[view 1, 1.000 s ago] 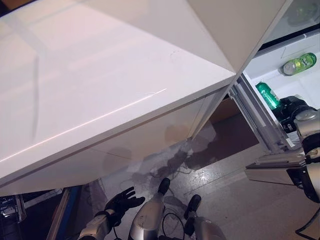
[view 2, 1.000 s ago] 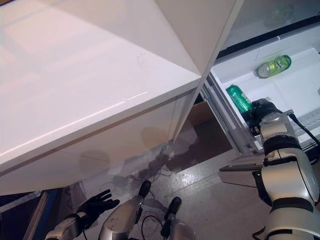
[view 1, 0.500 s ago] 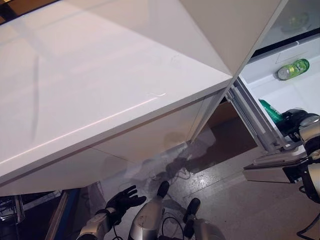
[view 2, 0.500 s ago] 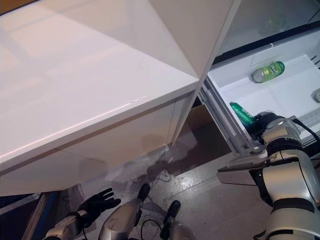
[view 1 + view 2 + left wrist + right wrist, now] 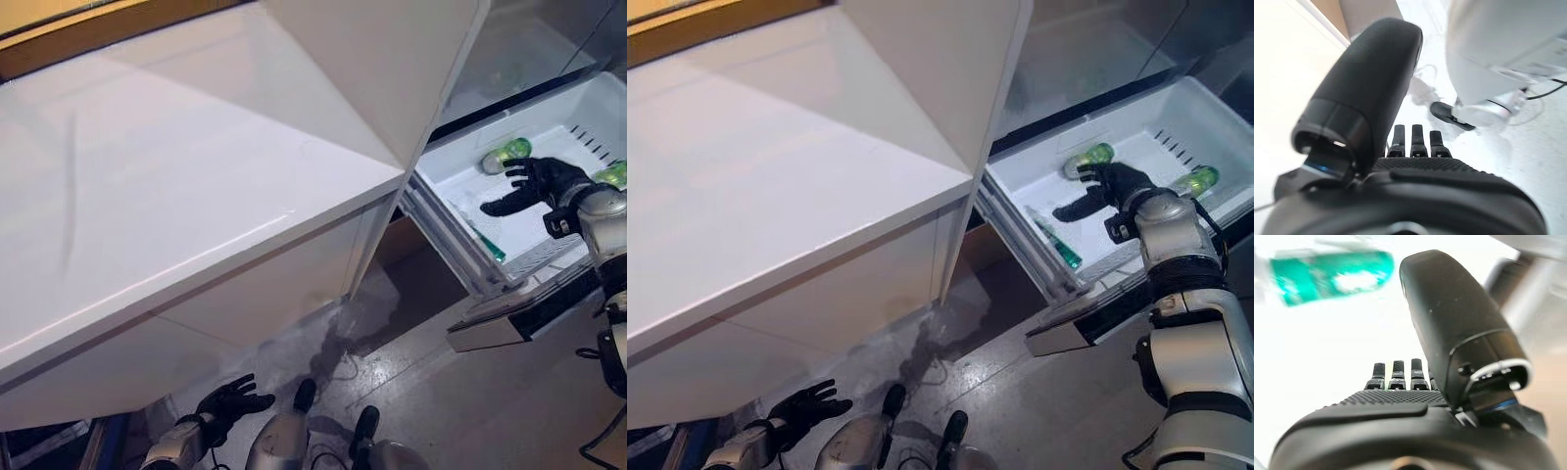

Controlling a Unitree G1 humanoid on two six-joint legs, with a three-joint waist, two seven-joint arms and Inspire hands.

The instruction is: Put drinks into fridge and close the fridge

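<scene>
Three drinks lie in the pulled-out white plastic fridge drawer [image 5: 1176, 117] — a dark green bottle [image 5: 1055, 243] flat against its near wall, a pale green bottle [image 5: 1087, 158] near the back, and another pale green bottle [image 5: 1196, 180] further right. The right hand [image 5: 1109, 188] hovers over the drawer, fingers spread and holding nothing. Loading looks done or nearly so; shutting the drawer remains. The left hand [image 5: 223, 405] hangs low by the floor — fingers relaxed, empty.

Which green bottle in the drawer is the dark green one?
The dark green bottle lying along the fridge drawer's front-left wall. The other two bottles are light yellow-green, farther back.
</scene>
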